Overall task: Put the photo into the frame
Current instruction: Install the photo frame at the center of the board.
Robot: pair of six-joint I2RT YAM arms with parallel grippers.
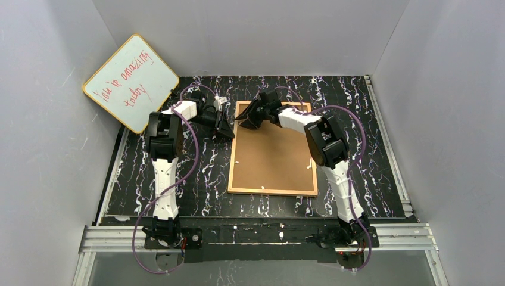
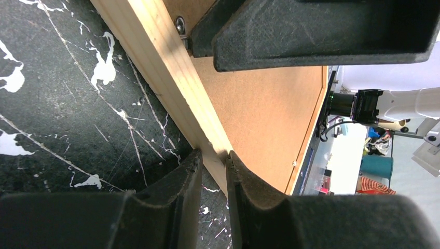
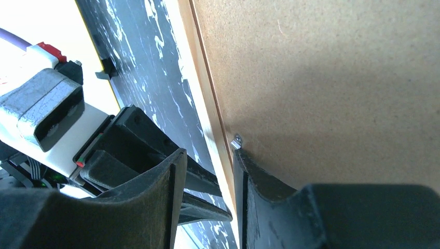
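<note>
While face-down, frame (image 1: 273, 192) in left gripper (image 2: 214, 157)

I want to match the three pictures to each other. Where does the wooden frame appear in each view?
Top view: the frame lies flat at the centre of the table, back side up.
Left wrist: one side of the frame runs diagonally from top left to bottom centre.
Right wrist: one side runs down the picture, left of centre.
Shared landmark: the brown backing board inside the frame.

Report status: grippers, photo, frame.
Left gripper clamped on the frame at its left rail. Right gripper open, fingers astride the same rail by a metal tab. Backing board in place; photo not visible.
</note>
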